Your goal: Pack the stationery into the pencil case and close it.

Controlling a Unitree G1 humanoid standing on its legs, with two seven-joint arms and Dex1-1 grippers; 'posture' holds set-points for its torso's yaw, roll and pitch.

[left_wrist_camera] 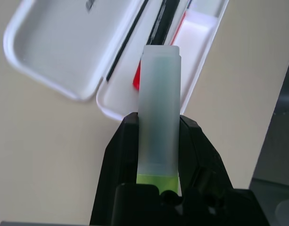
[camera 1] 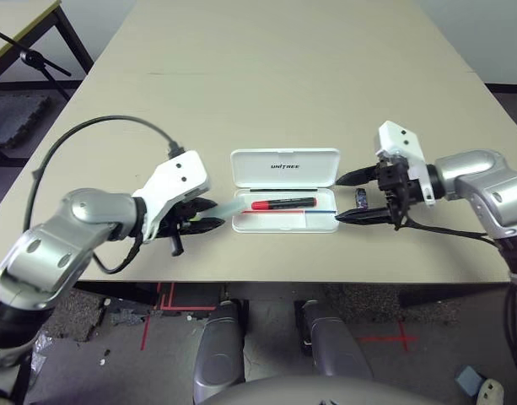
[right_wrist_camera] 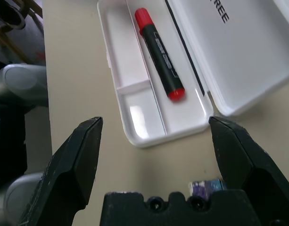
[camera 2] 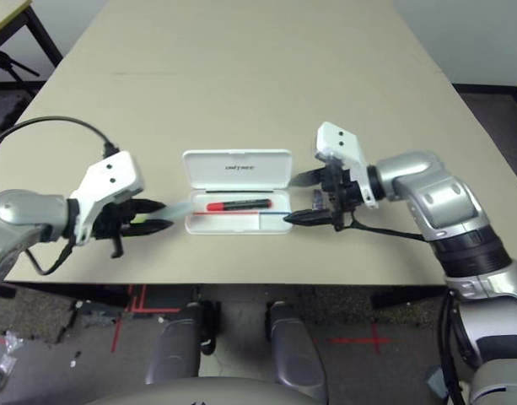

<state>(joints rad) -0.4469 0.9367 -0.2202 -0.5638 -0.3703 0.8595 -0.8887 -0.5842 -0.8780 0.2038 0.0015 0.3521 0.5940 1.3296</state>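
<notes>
Flat white hard-plastic hinged pencil case (camera 1: 285,191) lies open at the centre of the beige table (camera 1: 266,76), lid folded back toward 12 o'clock, dark "UNITREE" print visible on it. Red marker with black barrel (camera 1: 283,203) lies lengthwise in the inner tray, along the hinge side.

Left end effector (camera 1: 209,214), at 9 o'clock of the case, is clenched on the lime-green highlighter with pale translucent cap (left_wrist_camera: 158,129). The cap end points toward the case and reaches over its near left corner.

Right end effector (camera 1: 349,197), at 3 o'clock of the case, has its jaws spread wide, grasping nothing. Small dark silvery block (camera 1: 360,199) rests on the table just beside the case's right end, between the two black fingers (right_wrist_camera: 76,165).
</notes>
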